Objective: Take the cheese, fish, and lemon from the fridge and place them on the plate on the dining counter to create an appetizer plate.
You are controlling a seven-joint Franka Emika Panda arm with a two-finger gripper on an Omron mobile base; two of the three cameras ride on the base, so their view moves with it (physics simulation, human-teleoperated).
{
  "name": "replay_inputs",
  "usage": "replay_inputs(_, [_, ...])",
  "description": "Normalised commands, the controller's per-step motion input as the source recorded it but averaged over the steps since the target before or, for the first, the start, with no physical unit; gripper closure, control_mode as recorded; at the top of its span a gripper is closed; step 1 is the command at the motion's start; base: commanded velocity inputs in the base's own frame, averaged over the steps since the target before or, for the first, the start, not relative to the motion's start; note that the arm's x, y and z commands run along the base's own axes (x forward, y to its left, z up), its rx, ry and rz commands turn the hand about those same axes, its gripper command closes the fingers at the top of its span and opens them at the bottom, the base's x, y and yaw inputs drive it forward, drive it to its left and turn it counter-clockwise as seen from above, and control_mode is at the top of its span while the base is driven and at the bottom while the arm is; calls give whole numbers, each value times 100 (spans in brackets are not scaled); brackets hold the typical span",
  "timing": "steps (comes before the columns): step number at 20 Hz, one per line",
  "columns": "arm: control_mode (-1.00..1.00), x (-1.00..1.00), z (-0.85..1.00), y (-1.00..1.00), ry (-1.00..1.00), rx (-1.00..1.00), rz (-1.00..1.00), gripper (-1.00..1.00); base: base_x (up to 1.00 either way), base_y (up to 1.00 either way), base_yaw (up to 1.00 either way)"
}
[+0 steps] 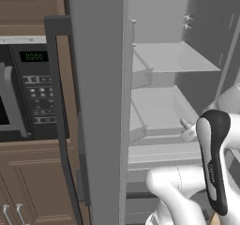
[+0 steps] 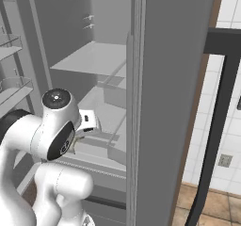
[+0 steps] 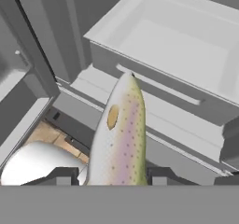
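Observation:
In the hand view a slender speckled silvery-tan fish (image 3: 119, 134) stands up between my two dark fingertips (image 3: 63, 175), and my gripper (image 3: 114, 177) is shut on its lower end. The fish's tip points at the front of a pale drawer (image 3: 177, 36) inside the open grey fridge (image 1: 173, 55). My white hand (image 1: 189, 134) hangs just in front of the fridge's lower shelves (image 2: 99, 102), at drawer height. The cheese, the lemon, the plate and the dining counter are out of view.
The fridge's doors stand open on both sides, one (image 1: 98, 102) at my left and one (image 2: 164, 102) at my right, each with a dark bar handle (image 2: 219, 107). A black microwave (image 1: 33, 88) sits in wood cabinets to the left. Door bins (image 2: 12, 91) are close to my arm.

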Motion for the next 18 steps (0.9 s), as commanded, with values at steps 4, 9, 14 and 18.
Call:
replay_inputs(4, [100, -30, 6, 0, -11, 0, 0, 100, -16, 0, 0])
replay_inputs(9, [100, 0, 0, 0, 0, 0, 0, 100, -73, 0, 0])
replay_inputs(14, [100, 0, 0, 0, 0, 0, 0, 100, -87, 0, 3])
replay_inputs(18, [100, 0, 0, 0, 0, 0, 0, 100, -93, -1, 5])
